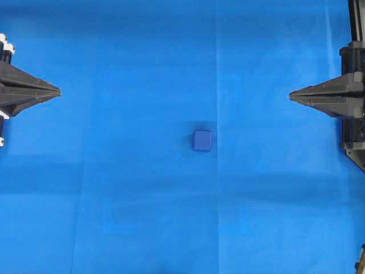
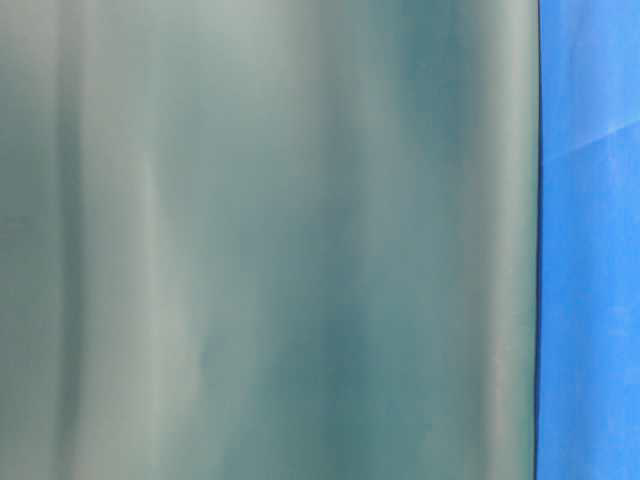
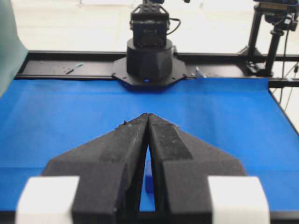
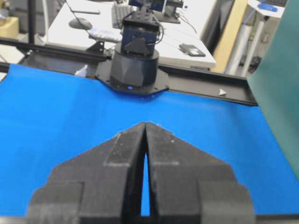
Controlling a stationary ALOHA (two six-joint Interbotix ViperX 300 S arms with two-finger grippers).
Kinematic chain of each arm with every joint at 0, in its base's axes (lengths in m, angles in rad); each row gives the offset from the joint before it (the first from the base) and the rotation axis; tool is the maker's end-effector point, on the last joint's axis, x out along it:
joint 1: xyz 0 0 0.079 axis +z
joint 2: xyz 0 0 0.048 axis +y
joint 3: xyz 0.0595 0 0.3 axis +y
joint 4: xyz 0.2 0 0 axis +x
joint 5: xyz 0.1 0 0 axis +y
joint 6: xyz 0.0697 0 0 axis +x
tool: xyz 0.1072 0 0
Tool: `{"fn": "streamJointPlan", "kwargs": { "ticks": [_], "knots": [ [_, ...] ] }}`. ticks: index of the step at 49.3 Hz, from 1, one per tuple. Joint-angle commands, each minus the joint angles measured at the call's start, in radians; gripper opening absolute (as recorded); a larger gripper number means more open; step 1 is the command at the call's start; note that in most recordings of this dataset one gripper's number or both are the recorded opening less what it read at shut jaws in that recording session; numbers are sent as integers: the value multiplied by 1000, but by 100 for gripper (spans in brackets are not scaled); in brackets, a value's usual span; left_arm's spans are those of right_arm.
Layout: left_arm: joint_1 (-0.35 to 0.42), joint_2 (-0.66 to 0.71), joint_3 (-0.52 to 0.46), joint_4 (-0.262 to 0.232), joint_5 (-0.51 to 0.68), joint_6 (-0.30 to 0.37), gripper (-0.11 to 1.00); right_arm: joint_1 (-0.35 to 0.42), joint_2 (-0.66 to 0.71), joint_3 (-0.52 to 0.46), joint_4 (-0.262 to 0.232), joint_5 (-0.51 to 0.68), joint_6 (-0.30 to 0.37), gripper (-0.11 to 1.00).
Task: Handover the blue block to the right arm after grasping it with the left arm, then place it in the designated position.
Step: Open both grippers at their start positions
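**Block sitting alone mid-desk, both arms parked at the sides**

The blue block is lying flat on the blue cloth that is covering the desk, roughly at the middle of the surface, a little toward the right-hand edge and slightly nearer the lower edge in the overhead view. Nothing is touching it. It is showing darker than the cloth under it. In the left wrist view a sliver of it is peeking through the slit between the fingers.

The left gripper is hanging at the left edge of the desk, tips pointing inward, well apart from the block. Its jaws are pressing together to a point and holding nothing; the white end pieces are showing at the back.

The right gripper is sitting at the right edge, tips pointing inward toward the other one, also well apart from the block. Its jaws are closed tip to tip, gripping nothing.

The table-level view is being filled almost wholly by a blurred grey-green sheet, with only a strip of cloth showing at its right side.
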Motion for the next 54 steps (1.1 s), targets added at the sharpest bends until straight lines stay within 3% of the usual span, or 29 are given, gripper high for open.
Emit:
{"fn": "streamJointPlan", "kwargs": {
  "ticks": [1, 33, 36, 40, 48, 51, 54],
  "knots": [
    [-8, 9, -15, 2, 9, -6, 0, -8, 12, -18, 2, -6, 0, 1],
    [-9, 6, -18, 2, 25, -6, 1, -9, 23, -44, 0, 38, 3, 0],
    [-9, 6, -17, 2, 23, -6, 11, -9, 23, -44, 5, 37, 8, 7],
    [-9, 6, -17, 3, 21, -6, 32, -9, 23, -44, 8, 34, 17, 25],
    [-25, 2, -18, 2, 17, 0, 80, -9, 28, -46, 9, 40, 31, 75],
    [-28, 0, -18, 2, 15, -5, 90, -9, 29, -46, 9, 43, 32, 89],
    [-28, 0, -18, 3, 15, -6, 93, -9, 29, -46, 9, 44, 32, 97]
  ]
}}
